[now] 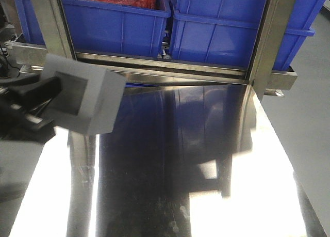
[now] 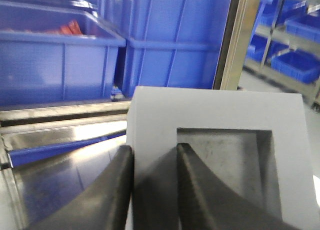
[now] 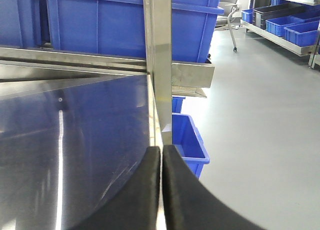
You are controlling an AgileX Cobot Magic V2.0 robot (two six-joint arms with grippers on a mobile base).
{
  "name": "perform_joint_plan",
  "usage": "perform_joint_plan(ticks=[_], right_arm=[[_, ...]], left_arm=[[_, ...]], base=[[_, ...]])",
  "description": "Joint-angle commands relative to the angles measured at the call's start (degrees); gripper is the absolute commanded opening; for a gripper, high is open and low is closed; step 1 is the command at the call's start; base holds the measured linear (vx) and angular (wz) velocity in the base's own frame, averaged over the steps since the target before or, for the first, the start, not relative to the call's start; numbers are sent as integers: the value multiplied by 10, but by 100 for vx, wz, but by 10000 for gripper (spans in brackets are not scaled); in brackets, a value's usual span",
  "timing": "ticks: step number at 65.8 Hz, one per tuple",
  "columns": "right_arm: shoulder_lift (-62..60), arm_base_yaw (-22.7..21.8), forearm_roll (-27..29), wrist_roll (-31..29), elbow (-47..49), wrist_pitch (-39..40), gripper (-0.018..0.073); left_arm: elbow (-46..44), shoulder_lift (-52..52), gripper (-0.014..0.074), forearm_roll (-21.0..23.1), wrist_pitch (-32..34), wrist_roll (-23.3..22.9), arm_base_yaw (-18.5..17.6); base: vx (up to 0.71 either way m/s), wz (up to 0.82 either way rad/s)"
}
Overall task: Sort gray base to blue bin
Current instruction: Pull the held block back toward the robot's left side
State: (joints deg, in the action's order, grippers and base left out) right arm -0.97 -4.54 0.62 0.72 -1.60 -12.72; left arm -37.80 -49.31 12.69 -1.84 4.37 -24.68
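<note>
Left wrist-mounted view: the left claw (image 2: 155,190) clenches the gray base (image 2: 215,107) by its recess wall, held above the tabletop (image 2: 60,175), short of the blue bin (image 2: 170,39). It looks stiff, light, smooth; the right claw (image 3: 161,190) is pressed closed, empty.

Industrial sorting or storage area, warehouse-like. Polished stainless-steel worktable (image 1: 170,159), mirror-bright. Behind it, large blue bins (image 1: 118,25) side by side on steel shelf (image 1: 154,61) framed by metal uprights (image 1: 270,41). Bare smooth gray floor (image 3: 260,115). Across aisle, open racking (image 3: 280,39) loaded with smaller blue crates (image 3: 300,32). One floor crate (image 3: 187,140), also blue, just beside table.
</note>
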Motion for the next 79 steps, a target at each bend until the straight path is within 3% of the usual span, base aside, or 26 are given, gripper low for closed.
perform_joint_plan(ticks=[1,32,79], right_arm=[[2,-1,-3,-7,-1,43,-5],[2,-1,-3,-7,-1,43,-5],[2,-1,-3,-7,-1,43,-5]], left_arm=[[21,64,-8,9,73,-3,-3],[118,259,-8,10,64,-3,-3],[118,262,-8,10,58,-3,-3]], base=[[0,0],[0,0],[0,0]])
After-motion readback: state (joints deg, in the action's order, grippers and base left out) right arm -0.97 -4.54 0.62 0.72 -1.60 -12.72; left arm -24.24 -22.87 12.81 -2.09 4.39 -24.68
